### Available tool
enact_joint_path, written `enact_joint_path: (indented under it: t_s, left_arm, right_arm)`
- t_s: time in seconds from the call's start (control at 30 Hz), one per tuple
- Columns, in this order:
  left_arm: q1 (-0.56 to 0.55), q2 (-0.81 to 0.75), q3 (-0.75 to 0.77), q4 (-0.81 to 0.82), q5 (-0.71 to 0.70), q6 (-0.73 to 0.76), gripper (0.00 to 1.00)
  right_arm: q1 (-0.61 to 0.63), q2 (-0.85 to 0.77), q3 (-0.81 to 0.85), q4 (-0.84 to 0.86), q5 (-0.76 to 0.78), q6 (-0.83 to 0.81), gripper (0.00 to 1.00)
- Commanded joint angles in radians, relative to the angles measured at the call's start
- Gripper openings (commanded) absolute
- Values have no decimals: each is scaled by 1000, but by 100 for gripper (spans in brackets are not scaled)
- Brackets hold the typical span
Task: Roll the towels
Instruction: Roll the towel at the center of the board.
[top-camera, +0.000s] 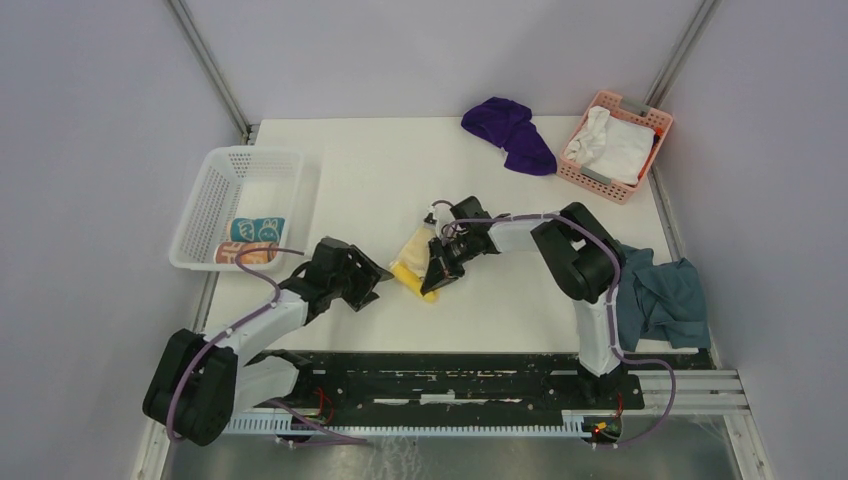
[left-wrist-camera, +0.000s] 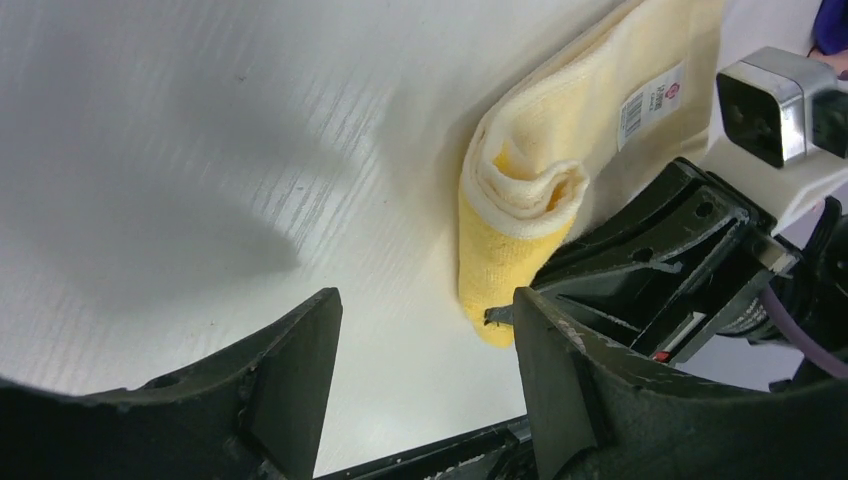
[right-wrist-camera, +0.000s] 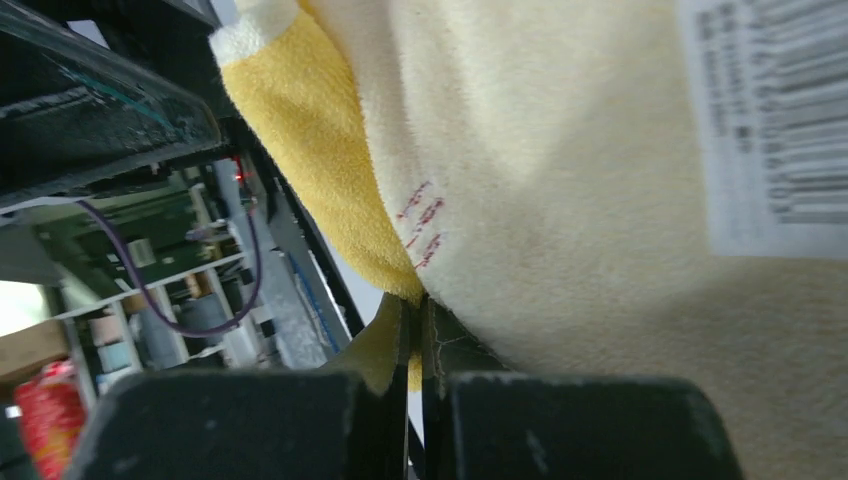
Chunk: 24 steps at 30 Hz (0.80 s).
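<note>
The pale yellow towel (top-camera: 412, 262) lies partly rolled at the table's middle; it also shows in the left wrist view (left-wrist-camera: 530, 190) and fills the right wrist view (right-wrist-camera: 560, 180). My right gripper (top-camera: 436, 278) is shut on the towel's near rolled end (right-wrist-camera: 415, 330). My left gripper (top-camera: 372, 282) is open and empty, just left of the towel, and its fingers (left-wrist-camera: 300, 350) are over bare table. A deep purple towel (top-camera: 510, 132) lies crumpled at the back. Rolled teal (top-camera: 256, 229) and peach-orange (top-camera: 246, 253) towels sit in the white basket (top-camera: 205, 205).
A pink basket (top-camera: 645, 120) at the back right holds a white cloth (top-camera: 612, 145). A dull blue-grey cloth (top-camera: 660, 295) lies at the right edge behind my right arm. A black rail runs along the near edge.
</note>
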Motion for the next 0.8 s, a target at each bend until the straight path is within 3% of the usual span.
enact_joint_path:
  t_s: [0.0,0.53,0.77]
  left_arm:
    - [-9,50,25,60,41,-24,71]
    - [-39,190,160,131,43,-12,71]
    - [-41,269,153,96,-29,10,62]
  right_arm:
    - [-25,55,-24,108,-137,117,1]
    - [-48,90,18,-21,-68,61,1]
    - [-41,39,63,-129,-30,7,1]
